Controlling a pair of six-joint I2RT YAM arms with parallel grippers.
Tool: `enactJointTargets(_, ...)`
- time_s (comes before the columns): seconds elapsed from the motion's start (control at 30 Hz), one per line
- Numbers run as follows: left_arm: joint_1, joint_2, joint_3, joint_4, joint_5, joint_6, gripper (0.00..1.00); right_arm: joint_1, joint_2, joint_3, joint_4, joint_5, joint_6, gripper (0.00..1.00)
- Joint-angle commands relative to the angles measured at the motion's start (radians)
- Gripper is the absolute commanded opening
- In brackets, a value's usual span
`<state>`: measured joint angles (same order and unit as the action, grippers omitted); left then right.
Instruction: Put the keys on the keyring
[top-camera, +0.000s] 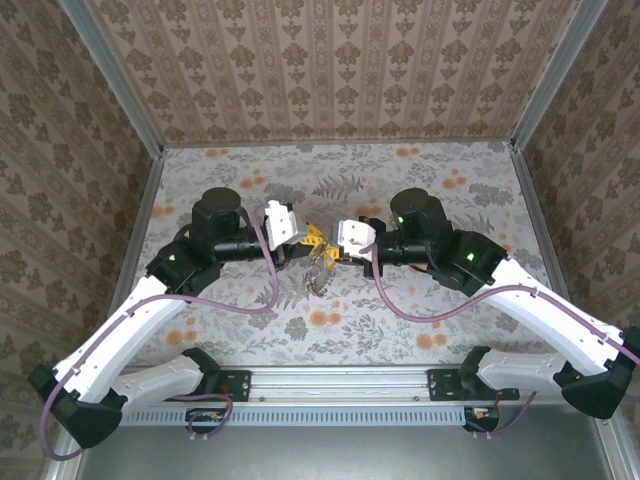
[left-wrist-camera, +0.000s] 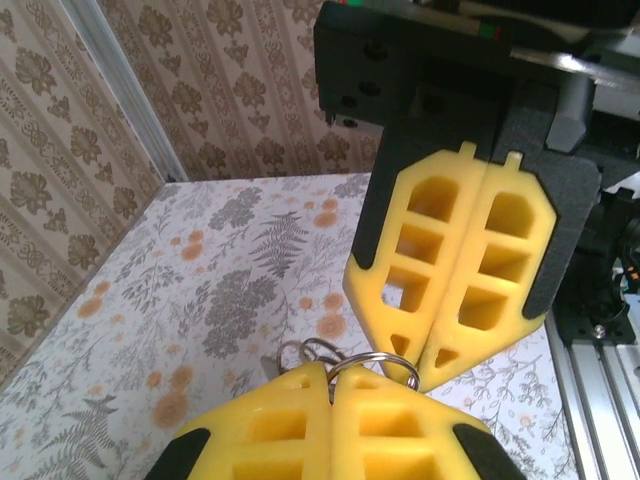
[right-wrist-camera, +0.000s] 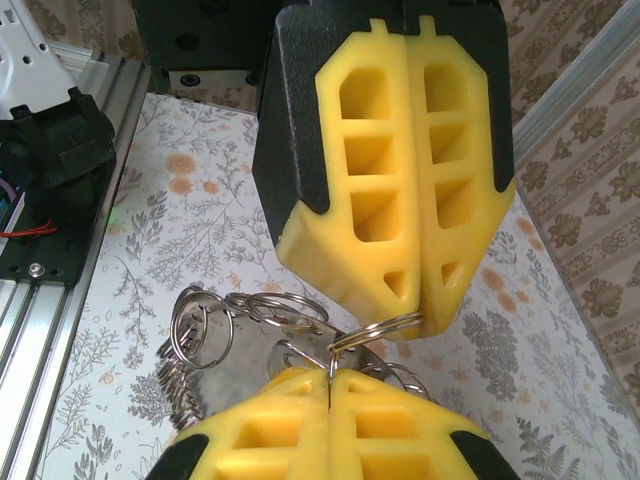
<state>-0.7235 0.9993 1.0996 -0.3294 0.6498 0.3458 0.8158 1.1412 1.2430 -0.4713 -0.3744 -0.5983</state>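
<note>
High rear view down onto the table (top-camera: 440, 190); close wrist views face to face (keyring (right-wrist-camera: 380, 327) shared)

Floral tablecloth (top-camera: 480, 180), patterned wallpaper walls (top-camera: 330, 60), aluminium rail (top-camera: 340, 380) along near edge.

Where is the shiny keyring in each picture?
Top external: keyring hangs mid-picture, between the left gripper and the right gripper.
Left wrist: keyring bottom centre, pinched at the left gripper.
Right wrist: keyring lower centre, pinched at the right gripper.
Shared landmark: the yellow fingers meeting tip to tip at it.
</note>
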Motion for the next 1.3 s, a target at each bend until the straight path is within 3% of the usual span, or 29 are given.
enactJointTargets(0.0, 0.009, -0.026, -0.018, 0.143, 0.039, -0.075, 0.0, 0.004, 0.014, 0.024, -0.024, -0.006, 0.009, 0.0)
enactJointTargets(0.2, 0.009, -0.024, -0.03, 0.167, 0.043, -0.085, 0.0, 0.004, 0.008, 0.02, -0.012, 0.015, 0.016, 0.01)
enactJointTargets(0.3, 0.009, -0.028, -0.027, 0.149, 0.034, -0.074, 0.0, 0.005, 0.0, 0.013, 0.004, 0.037, 0.025, 0.1)
enactJointTargets(0.73, 0.029, 0.024, -0.012, -0.02, -0.167, -0.09, 0.0, -0.003, -0.144, -0.155, 0.112, 0.257, 0.102, 0.66)
enactJointTargets(0.9, 0.029, 0.033, -0.044, -0.139, -0.285, -0.14, 0.0, -0.077, -0.188, -0.275, 0.194, 0.308, 0.189, 0.84)
enactJointTargets(0.97, 0.028, 0.024, -0.045, -0.204, -0.336, -0.149, 0.0, -0.122, -0.187, -0.309, 0.243, 0.294, 0.231, 0.98)
enactJointTargets(1.1, 0.027, 0.038, -0.054, -0.256, -0.424, -0.168, 0.0, -0.188, -0.148, -0.328, 0.317, 0.26, 0.284, 1.0)
enactJointTargets(1.27, 0.022, 0.153, -0.08, -0.184, -0.458, -0.194, 0.0, -0.224, -0.134, -0.355, 0.373, 0.294, 0.355, 1.0)
